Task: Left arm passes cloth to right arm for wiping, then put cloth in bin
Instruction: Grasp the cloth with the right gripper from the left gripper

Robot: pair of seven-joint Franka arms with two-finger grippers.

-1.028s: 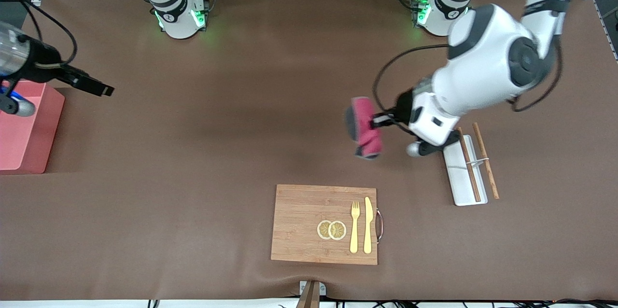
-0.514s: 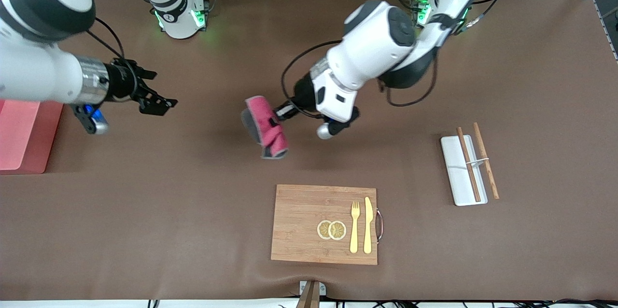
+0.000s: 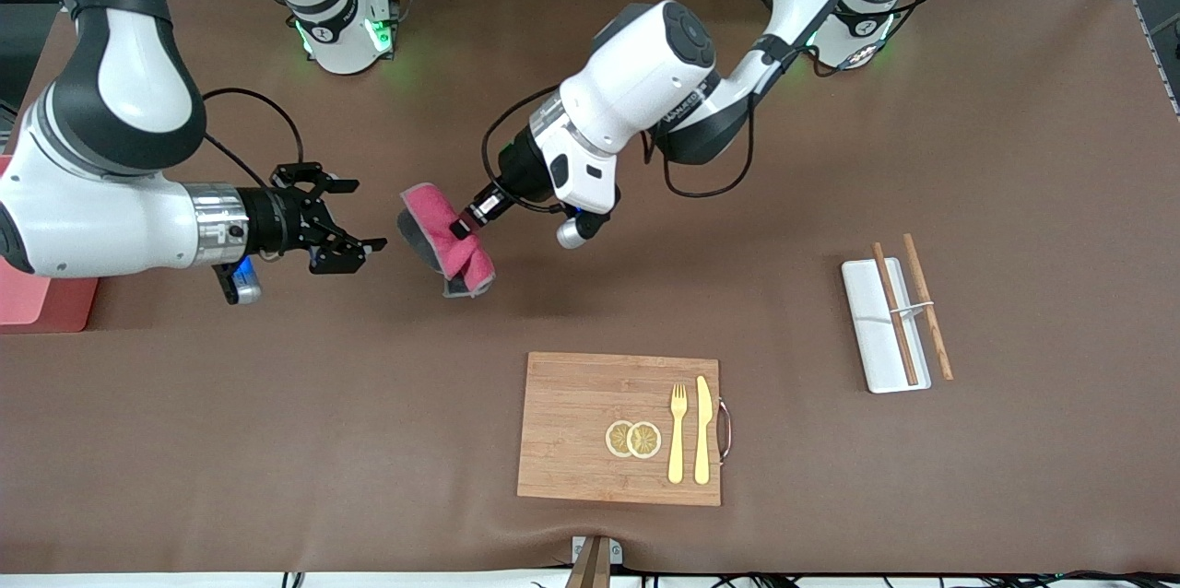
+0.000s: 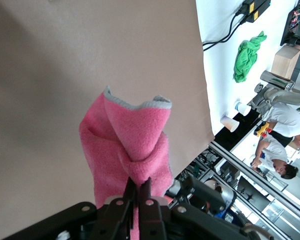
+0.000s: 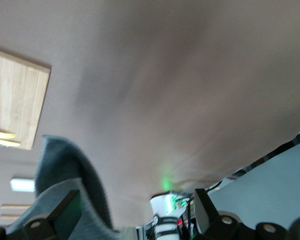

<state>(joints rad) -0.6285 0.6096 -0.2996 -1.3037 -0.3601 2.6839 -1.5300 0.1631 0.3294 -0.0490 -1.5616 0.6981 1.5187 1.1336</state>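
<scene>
A: Front view?
B: Left gripper point(image 3: 461, 227) clamped on the cloth point(image 3: 445, 240), held over bare table. Right gripper point(image 3: 350, 219), fingers spread wide and empty, sits at the cloth's nine o'clock, apart from it. The bin point(image 3: 37, 298) lies at the right arm's end.
A: Left wrist view?
B: Fingers point(image 4: 130, 192) pinch the pink cloth point(image 4: 127, 150).
A: Right wrist view?
B: Grey cloth point(image 5: 65, 185) near the parted fingers point(image 5: 65, 212).

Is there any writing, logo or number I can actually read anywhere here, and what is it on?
Dark lettering on the left arm's white link: too small and tilted to read.
Round black mark on the right arm's base: too small to read.
Round black mark on the left arm's base: too small to read.
Cloth, cutting board, white tray: no text seen.
</scene>
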